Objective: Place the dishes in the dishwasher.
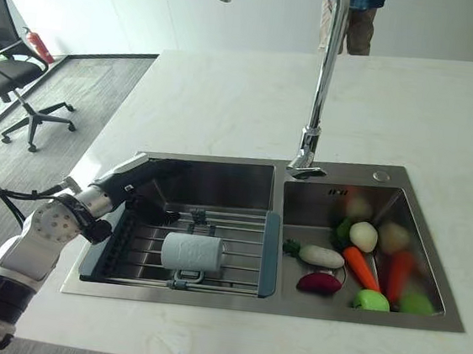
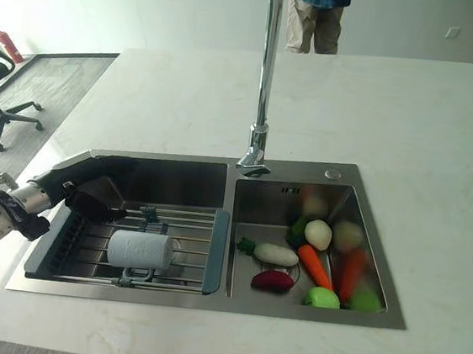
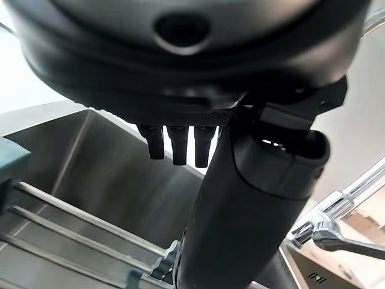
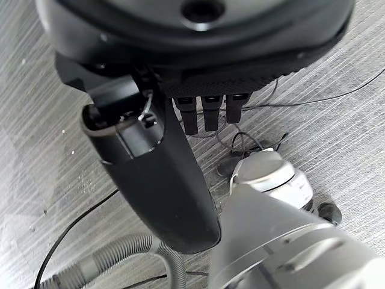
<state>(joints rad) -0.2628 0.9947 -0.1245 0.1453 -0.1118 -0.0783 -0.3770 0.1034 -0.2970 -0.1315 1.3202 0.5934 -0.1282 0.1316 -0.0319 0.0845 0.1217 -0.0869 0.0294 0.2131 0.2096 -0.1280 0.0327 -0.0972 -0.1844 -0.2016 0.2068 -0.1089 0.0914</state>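
A pale blue-white cup (image 1: 192,253) lies on its side on the wire drying rack (image 1: 236,266) that sits across the left basin of the steel sink (image 1: 220,169). Its round body runs along the rack's bars, about midway between the rack's two grey end pieces and nearer the front rail. It touches the bars and nothing else. Which way its mouth faces is hard to tell; one end looks paler and glassier.
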